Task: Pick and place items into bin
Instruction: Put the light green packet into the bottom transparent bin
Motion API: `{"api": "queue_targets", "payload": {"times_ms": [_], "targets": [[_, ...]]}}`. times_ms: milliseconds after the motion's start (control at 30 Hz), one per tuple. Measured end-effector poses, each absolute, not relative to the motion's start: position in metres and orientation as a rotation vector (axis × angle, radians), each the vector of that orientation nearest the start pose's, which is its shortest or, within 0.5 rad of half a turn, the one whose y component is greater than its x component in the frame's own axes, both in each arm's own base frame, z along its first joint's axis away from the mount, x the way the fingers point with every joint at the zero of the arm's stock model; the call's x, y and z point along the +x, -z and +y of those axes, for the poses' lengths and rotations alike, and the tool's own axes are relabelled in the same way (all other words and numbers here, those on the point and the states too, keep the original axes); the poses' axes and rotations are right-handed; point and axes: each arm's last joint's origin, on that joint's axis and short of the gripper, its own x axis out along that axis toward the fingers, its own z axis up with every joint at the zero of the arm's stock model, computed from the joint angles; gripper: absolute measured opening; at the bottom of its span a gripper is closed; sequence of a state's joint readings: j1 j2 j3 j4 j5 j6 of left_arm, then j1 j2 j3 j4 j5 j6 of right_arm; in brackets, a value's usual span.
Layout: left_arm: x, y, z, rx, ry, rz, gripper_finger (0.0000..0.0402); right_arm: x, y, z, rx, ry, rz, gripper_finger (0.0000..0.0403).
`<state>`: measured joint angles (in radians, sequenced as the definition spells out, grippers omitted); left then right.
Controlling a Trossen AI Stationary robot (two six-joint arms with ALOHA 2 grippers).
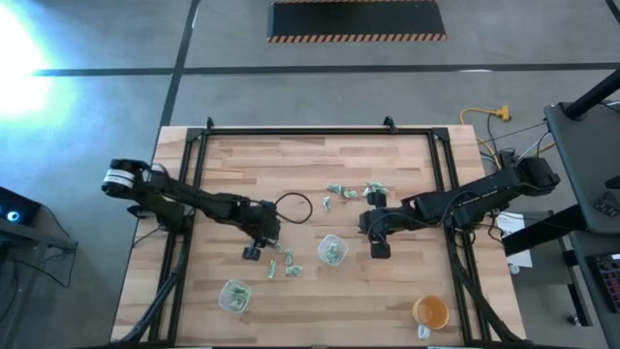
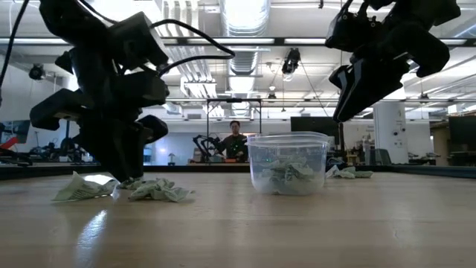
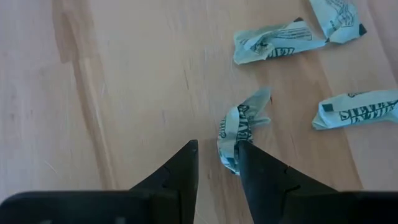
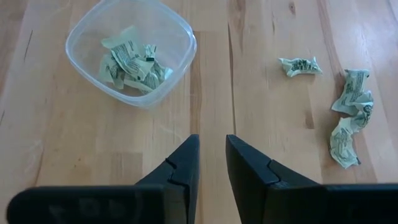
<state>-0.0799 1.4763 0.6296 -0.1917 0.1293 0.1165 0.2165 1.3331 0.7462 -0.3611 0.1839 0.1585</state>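
Small green-and-white crumpled wrappers lie loose on the wooden table. My left gripper (image 3: 216,146) is open and low over the table (image 1: 254,250), pointing steeply down. One wrapper (image 3: 244,124) lies with its near end between the fingertips, against one finger. Other wrappers (image 3: 277,38) (image 3: 354,111) lie beyond it. My right gripper (image 4: 212,140) hangs above the table (image 1: 378,247), open by a narrow gap with nothing between its fingers. A clear cup (image 4: 130,50) holding several wrappers stands in front of it. My left gripper comes down from above at a slant, with the near end of a wrapper (image 3: 227,155) beside the inner side of one finger (image 3: 249,163). The wrapper lies crumpled on the table. Whether the finger touches it, I cannot tell.
A second clear cup (image 1: 234,296) with wrappers stands near the front left, and an orange cup (image 1: 430,312) near the front right. More wrappers lie at mid-table (image 1: 354,190) and beside my right gripper (image 4: 351,93). A black cable loop (image 1: 294,206) lies behind the left gripper.
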Motion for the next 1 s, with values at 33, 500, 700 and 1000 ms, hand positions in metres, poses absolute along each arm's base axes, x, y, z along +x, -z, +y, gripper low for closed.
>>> {"api": "queue_targets", "payload": {"times_ms": [33, 500, 700, 1000], "targets": [[0.25, -0.139, -0.024, 0.078, 0.252, 1.028, 0.0095, 0.246, -0.196, 0.049, -0.042, 0.043, 0.928, 0.0069], [0.25, -0.14, -0.025, 0.048, 0.298, 1.028, 0.0054, 0.245, -0.193, 0.048, -0.043, 0.044, 0.935, 0.0075], [0.249, -0.139, -0.025, 0.047, 0.298, 1.034, 0.0006, 0.245, -0.193, 0.048, -0.044, 0.044, 0.936, 0.0068], [0.249, -0.151, -0.024, 0.07, 0.271, 0.984, 0.0001, 0.245, -0.193, 0.048, -0.044, 0.044, 0.936, 0.0074]]}}
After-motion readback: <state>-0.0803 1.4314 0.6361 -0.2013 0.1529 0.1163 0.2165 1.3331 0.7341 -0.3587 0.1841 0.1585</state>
